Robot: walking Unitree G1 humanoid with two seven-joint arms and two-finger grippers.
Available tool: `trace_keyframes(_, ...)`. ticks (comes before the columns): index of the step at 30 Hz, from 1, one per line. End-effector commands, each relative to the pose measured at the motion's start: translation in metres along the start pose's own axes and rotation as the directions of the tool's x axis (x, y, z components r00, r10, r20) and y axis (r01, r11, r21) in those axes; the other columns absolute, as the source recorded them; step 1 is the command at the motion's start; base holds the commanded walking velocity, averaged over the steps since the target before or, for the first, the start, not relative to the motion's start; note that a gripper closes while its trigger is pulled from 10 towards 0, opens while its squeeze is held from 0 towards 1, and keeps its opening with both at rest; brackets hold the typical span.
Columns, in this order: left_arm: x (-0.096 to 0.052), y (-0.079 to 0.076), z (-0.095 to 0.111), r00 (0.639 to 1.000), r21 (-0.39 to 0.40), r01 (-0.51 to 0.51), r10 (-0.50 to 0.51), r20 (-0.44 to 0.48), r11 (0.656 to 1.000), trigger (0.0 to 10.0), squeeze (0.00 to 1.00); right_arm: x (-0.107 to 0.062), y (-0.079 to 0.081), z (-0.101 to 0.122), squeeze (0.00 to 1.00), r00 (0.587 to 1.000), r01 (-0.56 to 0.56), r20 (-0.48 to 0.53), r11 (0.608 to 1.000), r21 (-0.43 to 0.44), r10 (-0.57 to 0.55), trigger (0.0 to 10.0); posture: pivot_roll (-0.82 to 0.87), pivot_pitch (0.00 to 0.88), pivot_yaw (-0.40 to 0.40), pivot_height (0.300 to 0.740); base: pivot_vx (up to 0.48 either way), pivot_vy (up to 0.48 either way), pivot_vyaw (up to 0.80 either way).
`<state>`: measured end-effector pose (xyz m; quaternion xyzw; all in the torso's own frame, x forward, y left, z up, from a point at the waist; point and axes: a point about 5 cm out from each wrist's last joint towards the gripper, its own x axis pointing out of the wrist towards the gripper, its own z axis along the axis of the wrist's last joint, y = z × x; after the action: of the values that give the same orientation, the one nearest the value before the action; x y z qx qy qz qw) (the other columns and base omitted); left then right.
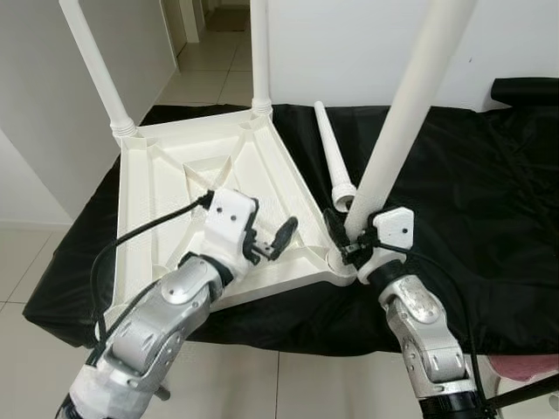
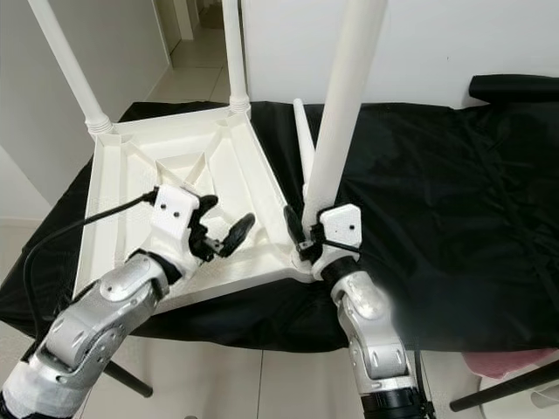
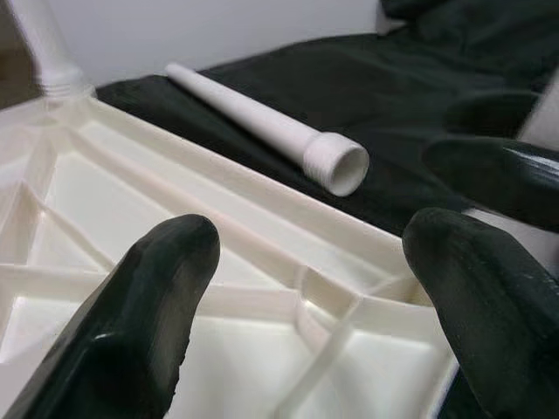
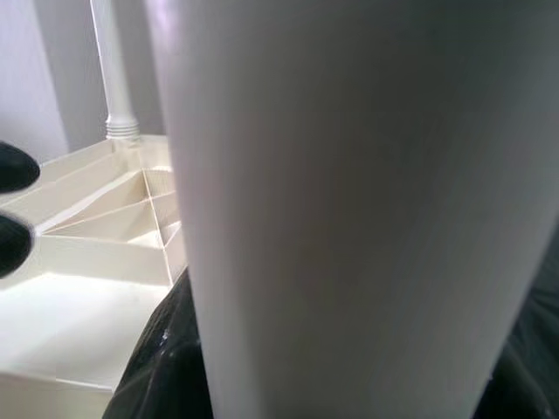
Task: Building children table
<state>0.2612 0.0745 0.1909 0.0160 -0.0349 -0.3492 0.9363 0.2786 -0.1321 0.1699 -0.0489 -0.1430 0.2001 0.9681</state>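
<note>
A white plastic tabletop lies upside down on a black-covered table. Two white legs stand in its far corners, one at the far left and one at the far right. My right gripper is shut on the base of a third leg, which stands slightly tilted at the near right corner. A fourth leg lies loose on the cloth beside that corner, threaded end toward me. My left gripper hovers open just over the tabletop's ribbed underside, near the front right.
The black cloth stretches wide to the right of the tabletop. A dark object rests at the table's far right edge. White walls stand behind and to the left, with a tiled passage beyond. Something pink sits low at the right.
</note>
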Motion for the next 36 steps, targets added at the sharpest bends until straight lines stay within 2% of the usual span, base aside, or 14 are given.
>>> trace_keyframes(1, -0.004, -0.016, -0.002, 0.959, -0.002, 0.284, -0.284, -0.023, 0.959, 10.0, 0.0, -0.005, 0.001, -0.011, 0.0, 0.999, -0.024, -0.047, 1.0, -0.011, 0.024, 10.0, 0.01, 0.055, 0.082, 0.74, 0.0, 0.0, 0.0)
trace_keyframes(6, -0.007, -0.02, -0.004, 0.953, -0.014, 0.299, -0.299, -0.04, 0.954, 10.0, 0.0, -0.007, 0.0, -0.017, 0.0, 0.994, -0.092, -0.065, 0.992, -0.088, 0.086, 10.0, 0.01, 0.053, 0.084, 0.74, 0.0, 0.0, 0.0)
trace_keyframes(13, -0.008, -0.018, -0.003, 0.955, -0.009, 0.291, -0.292, -0.052, 0.957, 10.0, 0.0, -0.007, 0.002, -0.026, 0.0, 0.979, -0.186, -0.101, 0.977, -0.104, 0.175, 10.0, 0.01, 0.057, 0.087, 0.74, 0.0, 0.0, 0.0)
trace_keyframes(15, -0.008, -0.018, -0.002, 0.955, -0.014, 0.291, -0.292, -0.054, 0.957, 10.0, 0.0, -0.007, 0.004, -0.03, 0.0, 0.968, -0.23, -0.121, 0.97, -0.081, 0.22, 10.0, 0.02, 0.063, 0.093, 0.74, 0.0, 0.0, 0.0)
trace_keyframes(18, -0.008, -0.018, -0.002, 0.955, -0.013, 0.291, -0.291, -0.056, 0.957, 10.0, 0.0, -0.007, 0.004, -0.03, 0.0, 0.965, -0.241, -0.124, 0.968, -0.066, 0.232, 10.0, 0.02, 0.063, 0.093, 0.74, 0.0, 0.0, 0.0)
trace_keyframes(20, -0.008, -0.019, -0.001, 0.954, -0.015, 0.293, -0.294, -0.059, 0.956, 10.0, 0.0, -0.005, 0.004, -0.032, 0.0, 0.959, -0.249, -0.143, 0.968, -0.013, 0.245, 10.0, 0.02, 0.067, 0.097, 0.74, 0.0, 0.0, 0.0)
trace_keyframes(21, -0.008, -0.019, -0.001, 0.954, -0.015, 0.293, -0.294, -0.059, 0.956, 10.0, 0.0, -0.005, 0.004, -0.032, 0.0, 0.959, -0.249, -0.143, 0.968, -0.013, 0.245, 10.0, 0.02, 0.067, 0.097, 0.74, 0.0, 0.0, 0.0)
trace_keyframes(36, -0.009, -0.018, 0.001, 0.954, -0.018, 0.293, -0.294, -0.06, 0.956, 10.0, 0.0, 0.009, -0.01, -0.037, 0.0, 0.949, -0.175, -0.25, 0.981, 0.088, 0.191, 10.0, 0.03, 0.06, 0.094, 0.74, 0.0, 0.0, 0.0)
